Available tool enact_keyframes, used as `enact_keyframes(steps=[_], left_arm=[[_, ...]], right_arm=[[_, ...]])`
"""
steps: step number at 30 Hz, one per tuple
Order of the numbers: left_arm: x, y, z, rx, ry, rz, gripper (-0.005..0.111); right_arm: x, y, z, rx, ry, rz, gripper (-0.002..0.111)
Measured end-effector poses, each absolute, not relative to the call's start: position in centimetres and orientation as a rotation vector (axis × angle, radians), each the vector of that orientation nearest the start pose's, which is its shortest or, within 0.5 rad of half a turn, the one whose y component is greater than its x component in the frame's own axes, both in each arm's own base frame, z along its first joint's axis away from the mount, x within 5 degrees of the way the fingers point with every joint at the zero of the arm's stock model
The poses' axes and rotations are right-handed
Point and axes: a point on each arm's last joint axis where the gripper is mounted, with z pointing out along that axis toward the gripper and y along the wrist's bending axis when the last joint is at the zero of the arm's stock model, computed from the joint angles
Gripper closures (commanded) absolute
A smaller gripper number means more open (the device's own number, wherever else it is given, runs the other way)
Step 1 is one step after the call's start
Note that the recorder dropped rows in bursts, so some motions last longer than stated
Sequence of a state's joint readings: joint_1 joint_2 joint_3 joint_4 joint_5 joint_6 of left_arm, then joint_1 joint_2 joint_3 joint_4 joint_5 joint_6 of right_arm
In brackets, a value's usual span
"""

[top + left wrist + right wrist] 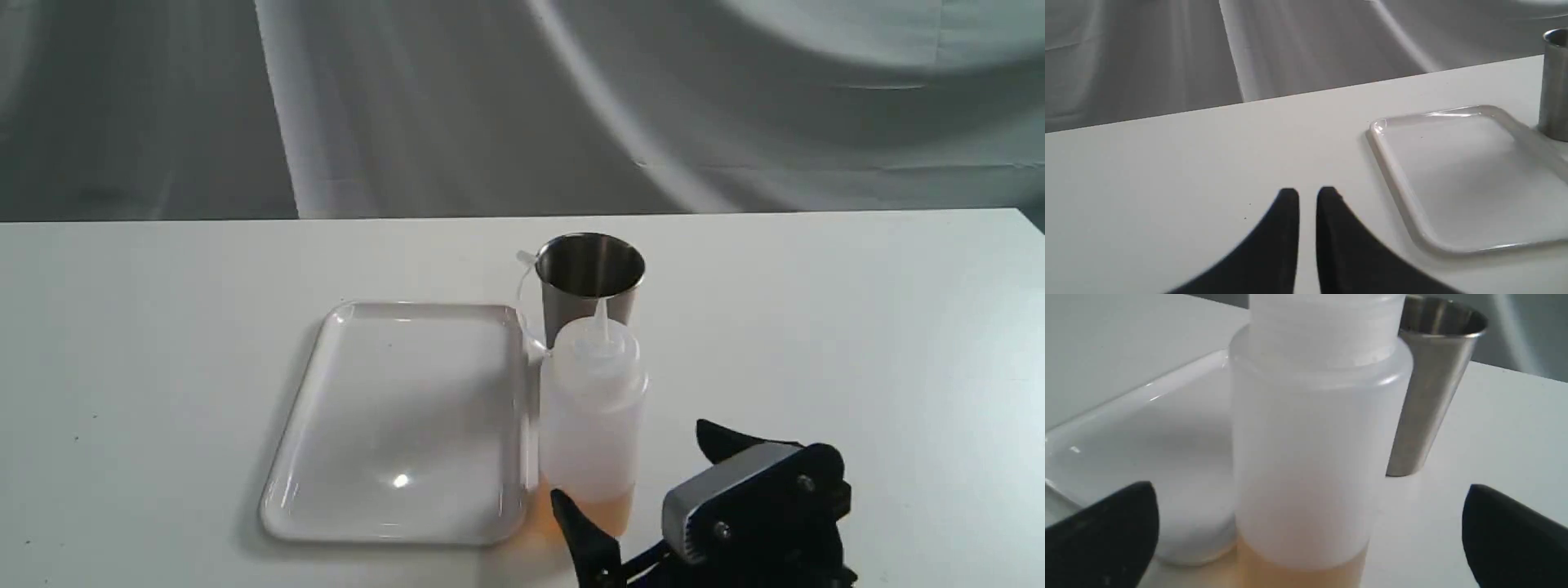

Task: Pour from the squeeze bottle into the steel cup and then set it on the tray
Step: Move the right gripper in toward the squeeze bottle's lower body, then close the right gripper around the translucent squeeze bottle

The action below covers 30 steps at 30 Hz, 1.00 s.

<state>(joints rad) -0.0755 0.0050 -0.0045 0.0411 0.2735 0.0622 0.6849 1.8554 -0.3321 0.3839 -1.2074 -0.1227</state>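
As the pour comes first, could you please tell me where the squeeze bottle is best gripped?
I would grip the squeeze bottle on its straight mid-body, below the shoulder, from the near side, where the open right gripper faces it: it stands upright, the steel cup close behind, the tray beside it.

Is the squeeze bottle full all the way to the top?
No, the squeeze bottle holds amber liquid only near its bottom, and the rest above looks empty.
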Motion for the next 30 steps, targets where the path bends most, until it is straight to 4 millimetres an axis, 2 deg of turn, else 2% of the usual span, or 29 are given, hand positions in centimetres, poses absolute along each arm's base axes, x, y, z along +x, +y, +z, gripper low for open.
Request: enact_keyframes(steps=[6,16,22,26,30], left_arm=[[5.5,-0.3,19.0,0.148,1.751,0.029,0.098],[5.5,-0.3,19.0,0.148,1.751,0.029,0.098],[5.5,-0.3,19.0,0.148,1.751,0.029,0.098],[5.5,-0.3,19.0,0.148,1.751,0.029,0.098],[5.5,-0.3,19.0,0.148,1.751,0.029,0.098]], right_arm=[[23.1,13.8,12.3,-0.351,1.734,0.193,0.003],[23.3,13.9,12.1,-0.364,1.75,0.192,0.003],[24.4,14.7,12.3,-0.364,1.779,0.205,0.003],[24.8,14.4,12.4,-0.344,1.786,0.18,0.003],[25.3,13.6,11.6,-0.346,1.807,0.156,0.003]])
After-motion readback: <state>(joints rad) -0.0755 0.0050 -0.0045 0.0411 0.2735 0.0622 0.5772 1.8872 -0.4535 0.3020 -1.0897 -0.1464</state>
